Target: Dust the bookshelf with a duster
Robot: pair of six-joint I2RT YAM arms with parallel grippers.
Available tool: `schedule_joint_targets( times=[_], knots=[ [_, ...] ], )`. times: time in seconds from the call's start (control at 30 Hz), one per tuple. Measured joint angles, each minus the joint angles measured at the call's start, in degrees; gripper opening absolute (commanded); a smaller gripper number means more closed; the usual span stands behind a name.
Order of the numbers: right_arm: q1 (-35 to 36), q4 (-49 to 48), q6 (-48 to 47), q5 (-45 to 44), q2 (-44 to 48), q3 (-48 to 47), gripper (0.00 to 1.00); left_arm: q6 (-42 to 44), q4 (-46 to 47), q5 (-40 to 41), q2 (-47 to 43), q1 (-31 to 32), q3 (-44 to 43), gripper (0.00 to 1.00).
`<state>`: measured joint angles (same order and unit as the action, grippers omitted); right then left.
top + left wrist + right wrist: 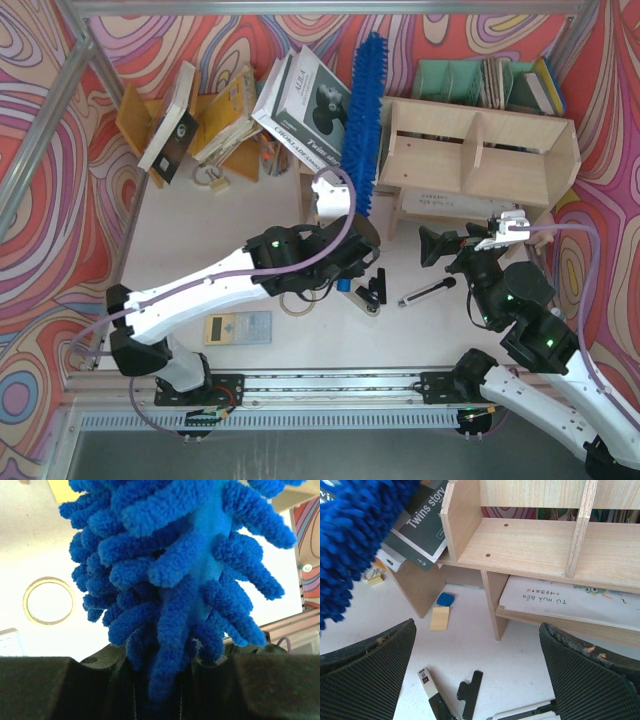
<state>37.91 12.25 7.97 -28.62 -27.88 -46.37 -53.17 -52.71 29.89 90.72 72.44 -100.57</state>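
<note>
Long bright-blue fluffy microfibre duster (pixel 362 110): extends from the left gripper (pixel 160 700) alongside the left end of the wide pale plywood bookshelf (pixel 480 150). Judged light, with soft, yielding pile; the firm hold is at the handle end. The left gripper is clamped there. Right gripper (pixel 477 680) gapes wide, empty, facing the shelves.

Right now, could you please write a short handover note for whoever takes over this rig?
Left gripper: shut on the duster, whose head sits beside the left end of the bookshelf; whether they touch cannot be told.
Right gripper: open, empty, facing the bookshelf's front.
Done: the duster is picked up.
Left: sweep both tiers; a book lies flat on the lower one.
</note>
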Motion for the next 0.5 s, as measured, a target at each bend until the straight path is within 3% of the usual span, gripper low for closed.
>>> schedule_joint_targets(
  times=[0.5],
  knots=[
    [0.0, 0.0, 0.0, 0.0, 0.1, 0.0, 0.99, -0.6, -0.4, 5.0, -4.9, -1.0, 1.7, 0.0]
  ],
)
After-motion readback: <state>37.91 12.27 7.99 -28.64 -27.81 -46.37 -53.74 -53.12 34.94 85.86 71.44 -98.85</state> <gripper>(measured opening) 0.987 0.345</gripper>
